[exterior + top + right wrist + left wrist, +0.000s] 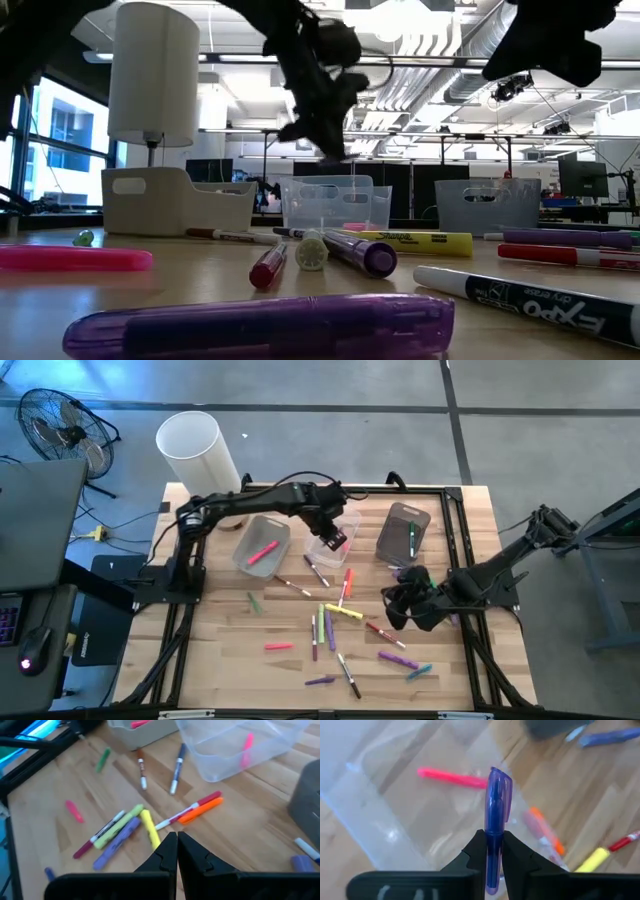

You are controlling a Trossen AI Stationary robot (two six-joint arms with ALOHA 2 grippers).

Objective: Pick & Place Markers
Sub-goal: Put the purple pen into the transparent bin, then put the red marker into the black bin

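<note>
While the left gripper [490, 851] hangs over the clear bin [330, 540] at the middle of the tabletop's far edge, its fingers are clamped on a purple marker [496, 820] (held near one end, the rest sticking out past the tips). Best practice, as I judge it: centre over the bin opening, lower a little, then part the fingers so the pen drops inside beside the pink marker [452, 777]. Right gripper [177, 847] waits near the right edge, fingers together and empty.

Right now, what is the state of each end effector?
Left end effector: closed on a purple marker.
Right end effector: closed, holding nothing.
</note>
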